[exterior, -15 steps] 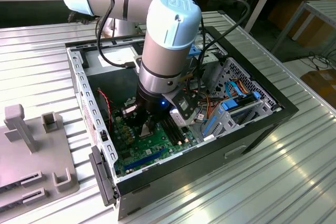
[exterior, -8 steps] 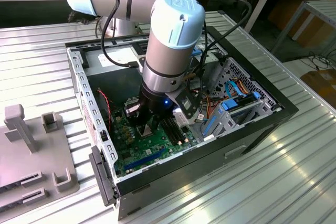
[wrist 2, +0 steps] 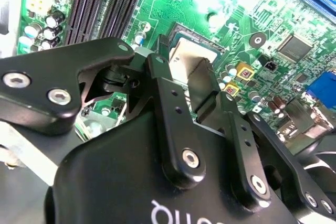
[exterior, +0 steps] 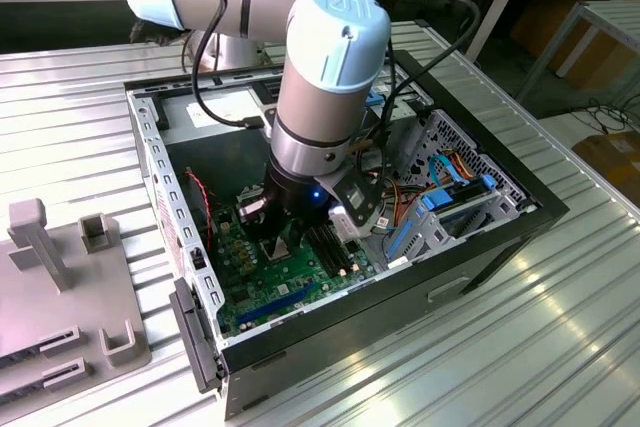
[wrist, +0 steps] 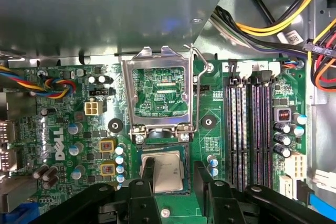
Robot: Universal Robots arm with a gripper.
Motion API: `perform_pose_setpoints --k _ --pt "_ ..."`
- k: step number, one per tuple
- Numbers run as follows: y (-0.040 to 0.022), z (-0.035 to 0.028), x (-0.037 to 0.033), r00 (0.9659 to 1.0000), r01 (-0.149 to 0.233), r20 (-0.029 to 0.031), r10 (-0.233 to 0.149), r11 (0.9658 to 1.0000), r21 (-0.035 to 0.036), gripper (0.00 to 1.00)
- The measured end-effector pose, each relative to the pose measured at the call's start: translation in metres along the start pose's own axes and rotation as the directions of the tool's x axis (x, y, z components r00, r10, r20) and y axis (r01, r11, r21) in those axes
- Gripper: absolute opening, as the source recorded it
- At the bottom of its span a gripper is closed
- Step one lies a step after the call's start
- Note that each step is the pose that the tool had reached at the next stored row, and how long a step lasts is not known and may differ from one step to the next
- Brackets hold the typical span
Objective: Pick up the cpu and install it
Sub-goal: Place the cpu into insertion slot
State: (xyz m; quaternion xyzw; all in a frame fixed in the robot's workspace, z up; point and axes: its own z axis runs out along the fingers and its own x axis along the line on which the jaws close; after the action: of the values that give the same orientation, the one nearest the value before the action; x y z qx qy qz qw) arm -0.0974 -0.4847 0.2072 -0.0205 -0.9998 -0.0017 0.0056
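In the exterior view, the arm reached down into an open computer case lying on a ribbed metal surface, with its jaws low over the green motherboard. In the second wrist view, the cpu lay flat on the board between the 2 black fingers, and the jaws stood apart. In the first wrist view, the cpu sat in its socket next to the opened metal frame and near the memory slots, with a strip of green board showing between it and 1 finger.
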Motion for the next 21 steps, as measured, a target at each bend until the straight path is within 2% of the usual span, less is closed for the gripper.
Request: perform_pose_setpoints --k 6,11,14,18,21 --pt "-0.0001 -0.007 0.0005 1.0 0.0 -0.0001 0.0 1.0 -0.0002 0.43" --pt "0.0003 -0.0076 0.0011 1.0 0.0 -0.0002 0.0 1.0 0.0001 0.43" --pt "0.0028 -0.0073 0.0005 1.0 0.0 -0.0001 0.0 1.0 -0.0002 0.43" --pt "0.0035 -0.0066 0.0001 1.0 0.001 -0.0003 -0.001 1.0 -0.0048 0.43" --pt "0.0035 -0.0064 -0.0012 0.9999 0.016 -0.0004 -0.016 0.9998 -0.0071 0.43"
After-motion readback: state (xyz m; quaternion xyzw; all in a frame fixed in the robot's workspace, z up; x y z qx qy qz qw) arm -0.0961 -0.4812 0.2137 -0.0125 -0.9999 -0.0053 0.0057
